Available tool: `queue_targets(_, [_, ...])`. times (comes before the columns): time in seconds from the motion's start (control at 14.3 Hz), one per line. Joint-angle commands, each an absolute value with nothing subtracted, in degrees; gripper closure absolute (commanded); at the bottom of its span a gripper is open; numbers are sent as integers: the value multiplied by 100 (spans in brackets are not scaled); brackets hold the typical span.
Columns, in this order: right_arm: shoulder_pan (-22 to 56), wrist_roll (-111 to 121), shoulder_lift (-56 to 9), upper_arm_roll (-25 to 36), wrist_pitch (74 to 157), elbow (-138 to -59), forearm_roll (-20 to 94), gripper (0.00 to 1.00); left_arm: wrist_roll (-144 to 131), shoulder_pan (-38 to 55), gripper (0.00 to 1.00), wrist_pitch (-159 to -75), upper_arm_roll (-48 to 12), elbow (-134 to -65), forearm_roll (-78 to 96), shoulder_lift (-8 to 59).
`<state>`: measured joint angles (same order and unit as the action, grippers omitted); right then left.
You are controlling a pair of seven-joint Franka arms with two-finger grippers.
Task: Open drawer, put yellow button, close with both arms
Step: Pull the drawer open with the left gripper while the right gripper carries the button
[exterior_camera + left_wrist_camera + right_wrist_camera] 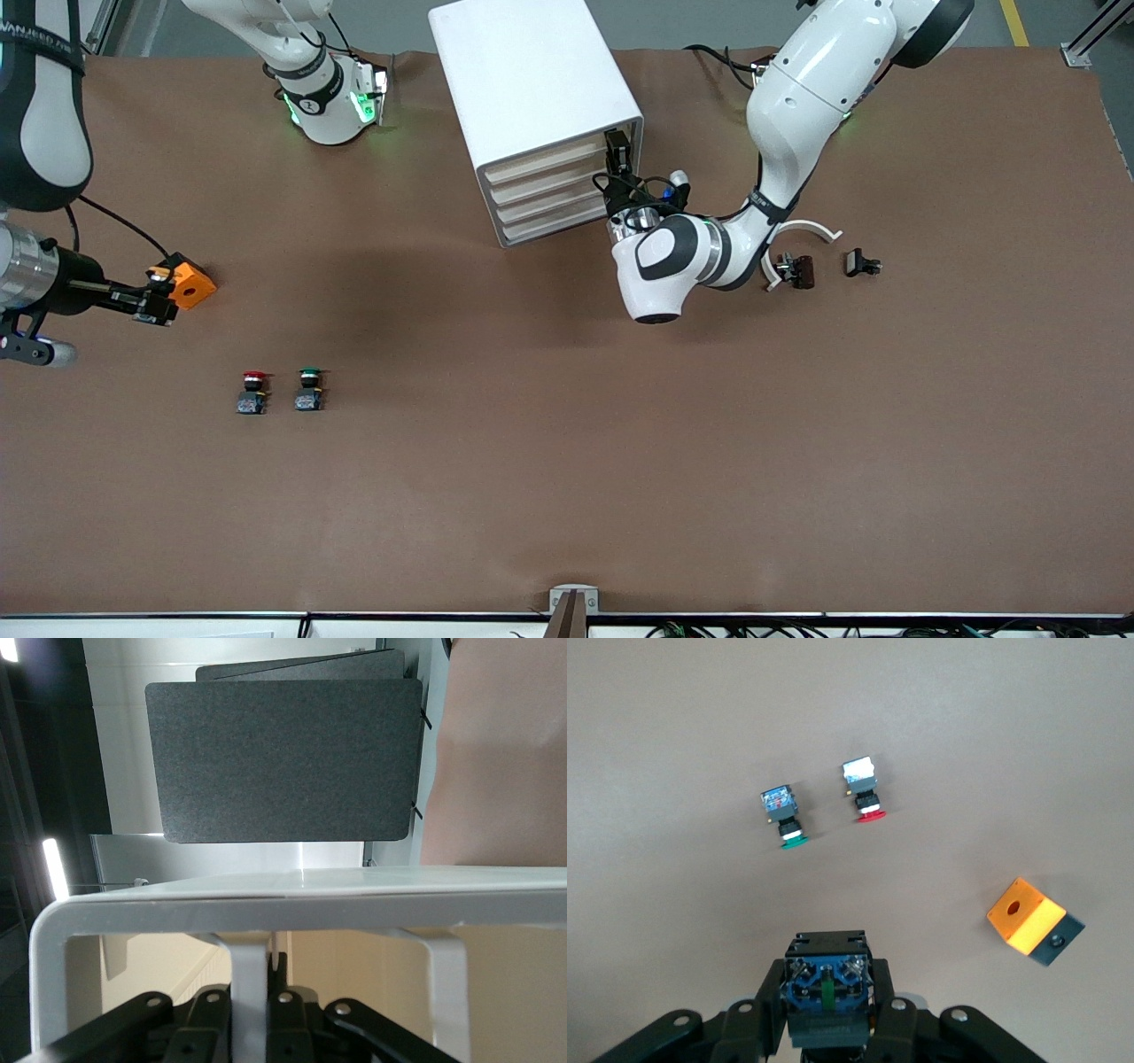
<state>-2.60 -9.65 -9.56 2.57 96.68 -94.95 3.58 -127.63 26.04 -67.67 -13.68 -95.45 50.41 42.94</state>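
You have two arms in play and one white cabinet (532,71) at the top middle of the front view, with four beige drawer fronts stacked on its face. The drawer (545,165) you want is the uppermost of the four, and it sits pushed in, flush with the three below it. The left claw (617,155) is at that drawer's end nearest the left arm, fingers pressed together on a thin white upright strip of the drawer front, as the left wrist view shows. The right claw (158,304) hangs over the table (567,496) toward the right arm's end, clamped on the yellow button (826,997); only its black body and bluish base show between the fingers, and the cap is hidden. Just beside that claw lies one orange box (190,282) with a round hole in its top. That makes three buttons in all: the held one, plus one red button (254,391) and one green button (309,388), side by side lower in the frame. Near the left arm's elbow lie one curved white piece (808,230) and two small dark parts (795,270).
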Motion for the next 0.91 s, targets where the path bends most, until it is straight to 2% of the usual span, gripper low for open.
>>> queue_targets(0.0, [-1, -1501, -747, 264, 9615, -9624, 378, 100, -12779, 2558, 100, -6820, -1319, -9607, 5124, 4157])
queue_targets(0.49, [1150, -3705, -712, 255, 9641, -9607, 439, 100, -12744, 2216, 96, -6899, -1292, -9466, 5071, 4218])
queue_targets(0.84, [1774, -4981, -738, 255, 9668, -9387, 712, 100, -12753, 1750, 92, -7093, -1283, -8843, 5089, 4473])
